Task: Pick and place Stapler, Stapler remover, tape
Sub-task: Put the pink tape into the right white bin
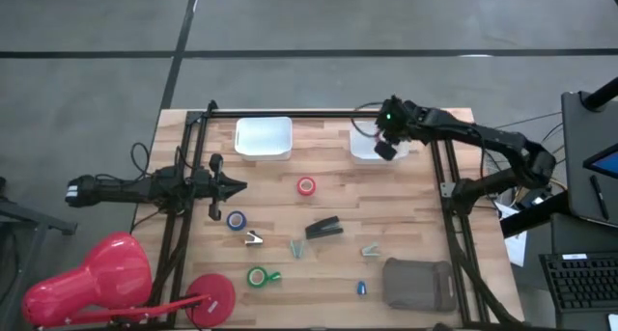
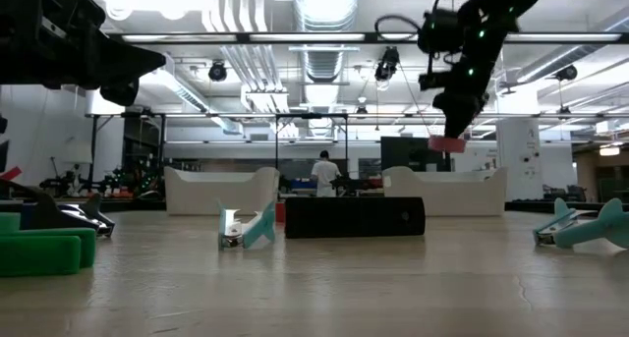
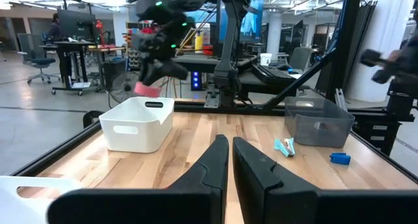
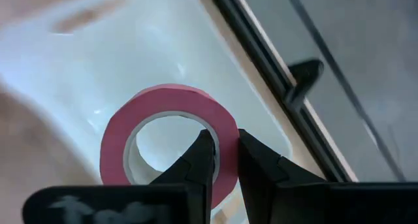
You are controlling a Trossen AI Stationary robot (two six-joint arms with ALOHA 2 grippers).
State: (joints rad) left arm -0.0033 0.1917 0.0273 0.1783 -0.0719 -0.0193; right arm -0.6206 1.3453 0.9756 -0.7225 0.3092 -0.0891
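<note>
1. While the right pincer (image 4: 222,160) hangs over the far right white bin (image 1: 367,148), it pinches the wall of a pink tape roll (image 4: 171,134).
2. Left pincer (image 3: 230,160), nearly closed and empty, hovers at the worktop's (image 1: 406,206) left.
3. Black stapler (image 1: 324,229) lies mid-worktop.

Two white bins (image 1: 264,138) (image 1: 367,150) at table's far edge; grey bin (image 1: 417,283), red lamp base (image 1: 211,299) near front.

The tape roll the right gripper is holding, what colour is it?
Pink, with a pale core; the tape roll shows best in the right wrist view.
</note>
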